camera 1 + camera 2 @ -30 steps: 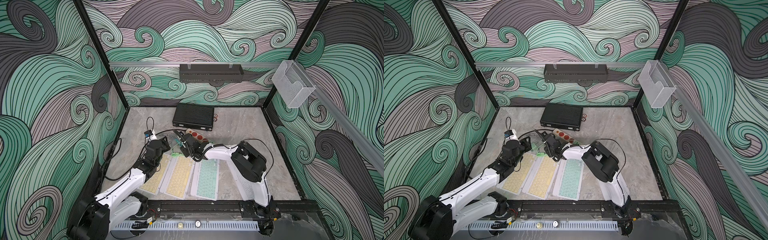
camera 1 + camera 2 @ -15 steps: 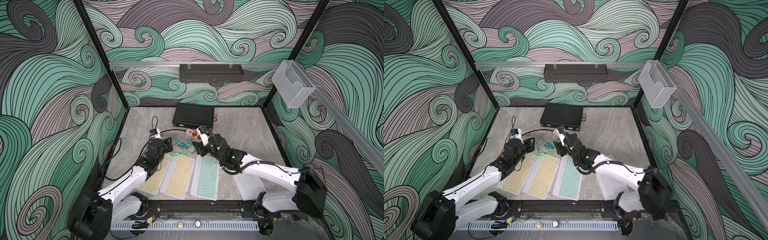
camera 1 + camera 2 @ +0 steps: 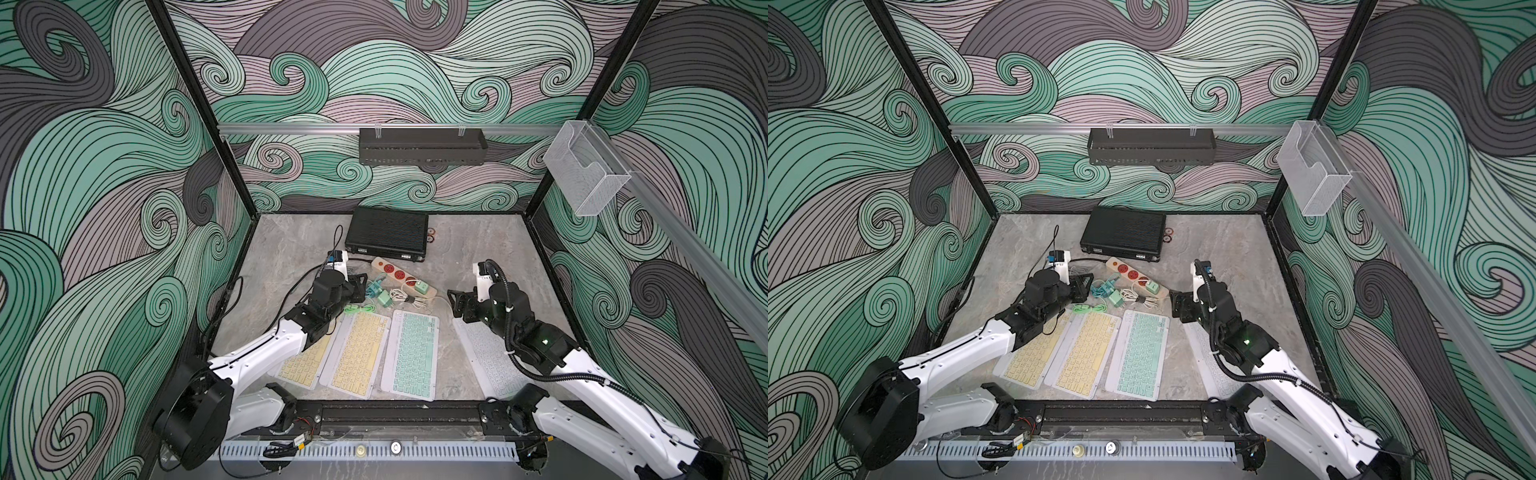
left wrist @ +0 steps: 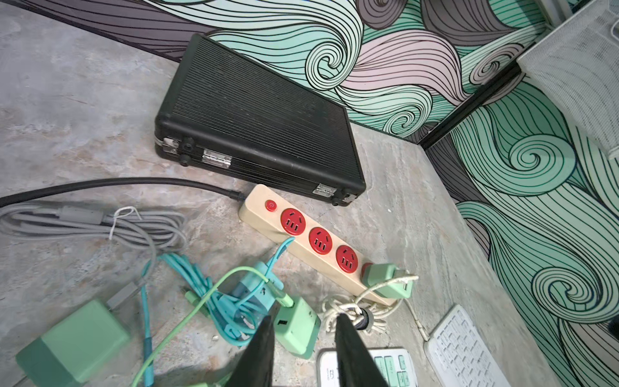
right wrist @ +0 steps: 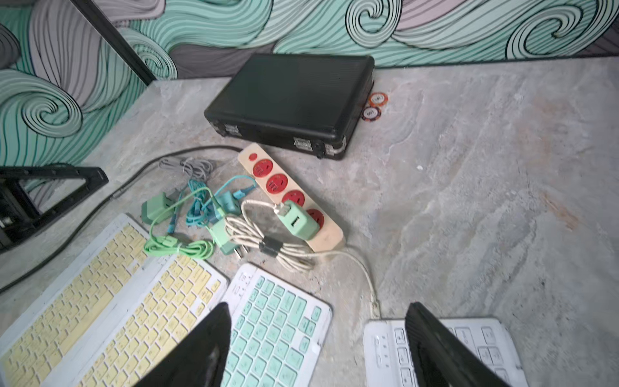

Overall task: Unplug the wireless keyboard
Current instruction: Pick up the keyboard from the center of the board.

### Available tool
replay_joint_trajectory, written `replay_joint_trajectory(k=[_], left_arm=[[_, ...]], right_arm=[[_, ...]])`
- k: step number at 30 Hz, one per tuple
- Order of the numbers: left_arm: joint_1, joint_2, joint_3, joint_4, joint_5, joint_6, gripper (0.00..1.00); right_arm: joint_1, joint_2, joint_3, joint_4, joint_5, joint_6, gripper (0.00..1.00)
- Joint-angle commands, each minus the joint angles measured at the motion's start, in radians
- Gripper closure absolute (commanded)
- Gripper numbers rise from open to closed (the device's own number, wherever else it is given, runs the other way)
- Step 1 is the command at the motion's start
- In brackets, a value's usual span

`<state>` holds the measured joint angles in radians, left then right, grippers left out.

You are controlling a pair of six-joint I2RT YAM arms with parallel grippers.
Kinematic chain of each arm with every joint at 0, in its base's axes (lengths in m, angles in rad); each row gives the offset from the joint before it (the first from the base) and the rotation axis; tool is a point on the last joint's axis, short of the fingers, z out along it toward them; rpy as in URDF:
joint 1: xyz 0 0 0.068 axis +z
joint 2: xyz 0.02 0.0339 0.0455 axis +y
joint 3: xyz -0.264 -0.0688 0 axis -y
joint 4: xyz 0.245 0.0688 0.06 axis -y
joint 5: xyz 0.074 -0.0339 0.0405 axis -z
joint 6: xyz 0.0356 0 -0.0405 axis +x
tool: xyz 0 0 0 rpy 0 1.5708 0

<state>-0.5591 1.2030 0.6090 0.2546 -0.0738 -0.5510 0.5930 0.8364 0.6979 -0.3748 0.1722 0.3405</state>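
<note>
The grey counter (image 3: pixel 478 257) bears a black case (image 3: pixel 387 234) at the back, with two chips (image 3: pixel 432 239) beside it. Nearer lie a power strip (image 3: pixel 399 276), chargers (image 3: pixel 384 298), cables (image 3: pixel 405 296), two yellow keyboards (image 3: pixel 358 355), a mint keyboard (image 3: pixel 413 357) and a white keyboard (image 3: pixel 482 357).

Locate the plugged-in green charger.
In both top views the charger sits mid-table in the end socket of the power strip, away from its switch, just beyond the teal keyboard.

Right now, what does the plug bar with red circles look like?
The power strip is a long cream plastic bar with round red sockets and a red button at one end, where a black cord leaves it. It lies flat on the grey table beside the black case. A green charger is plugged in near its other end.
</note>
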Motion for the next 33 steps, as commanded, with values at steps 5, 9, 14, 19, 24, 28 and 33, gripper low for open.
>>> replay_joint_trajectory(k=[5,9,14,19,24,28,33], left_arm=[[-0.010,0.075,0.082,-0.045,0.051,0.042,0.66],[-0.010,0.105,0.102,-0.059,0.057,0.043,0.67],[-0.010,0.141,0.123,-0.070,0.073,0.040,0.66],[-0.011,0.203,0.161,-0.078,0.131,0.041,0.66],[-0.010,0.276,0.193,-0.090,0.162,0.034,0.66],[-0.010,0.290,0.202,-0.097,0.175,0.031,0.66],[-0.010,0.291,0.202,-0.098,0.179,0.024,0.66]], right_arm=[[-0.157,0.266,0.065,-0.167,-0.179,-0.025,0.27],[-0.162,0.390,0.101,-0.162,-0.192,-0.054,0.31],[-0.162,0.472,0.125,-0.148,-0.195,-0.067,0.33],[-0.162,0.564,0.150,-0.133,-0.177,-0.086,0.35],[-0.162,0.667,0.187,-0.106,-0.142,-0.089,0.37],[-0.161,0.754,0.232,-0.105,-0.110,-0.093,0.39],[-0.161,0.836,0.294,-0.111,-0.067,-0.101,0.41]])
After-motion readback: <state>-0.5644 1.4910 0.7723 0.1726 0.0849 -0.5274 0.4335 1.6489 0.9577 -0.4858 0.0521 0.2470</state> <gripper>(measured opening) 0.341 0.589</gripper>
